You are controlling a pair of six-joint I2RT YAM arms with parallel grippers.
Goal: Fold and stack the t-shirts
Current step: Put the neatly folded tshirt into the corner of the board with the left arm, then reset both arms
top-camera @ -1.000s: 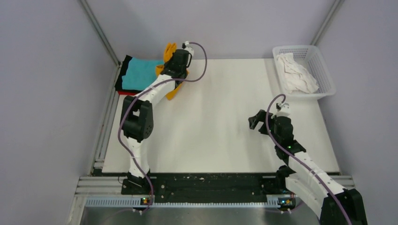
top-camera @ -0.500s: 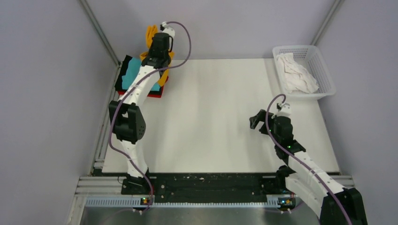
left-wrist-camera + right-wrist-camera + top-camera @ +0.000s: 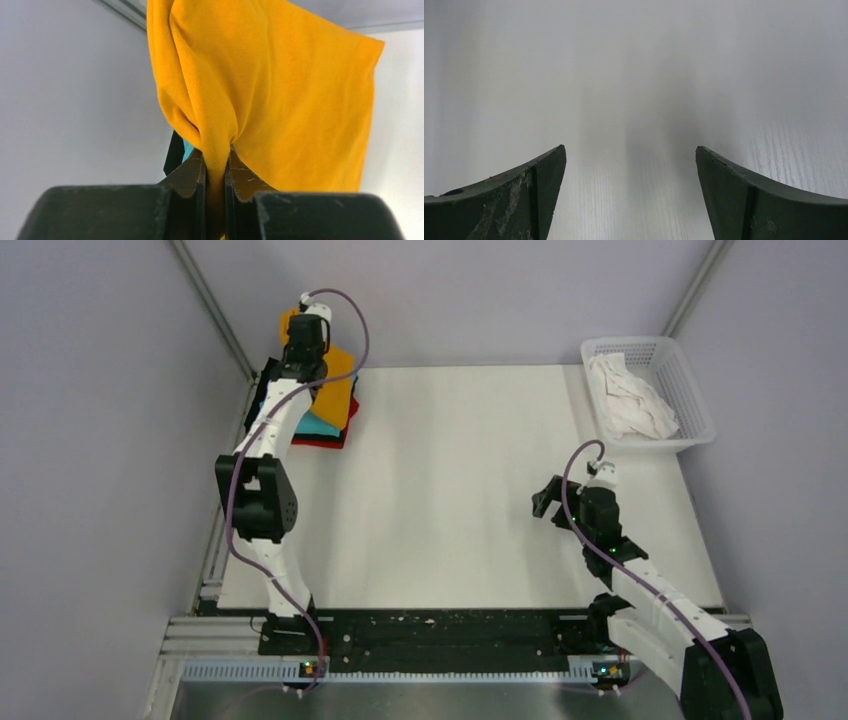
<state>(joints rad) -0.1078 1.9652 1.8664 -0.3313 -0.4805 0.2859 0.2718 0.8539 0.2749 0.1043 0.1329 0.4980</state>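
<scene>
L gripper (image 3: 216, 162) pinching orange-yellow shirt (image 3: 295, 100) | R gripper (image 3: 630, 190) jaws apart, empty

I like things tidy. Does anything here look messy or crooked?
Yes. The white shirt lies crumpled in the basket, not folded. The orange shirt hangs bunched from the left gripper over the pile, not lying flat.

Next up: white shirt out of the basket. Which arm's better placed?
Right. The right tool is open, empty and nearer the mesh basket holding the white t-shirt; the left tool is shut on the orange-yellow t-shirt over the stack.
</scene>
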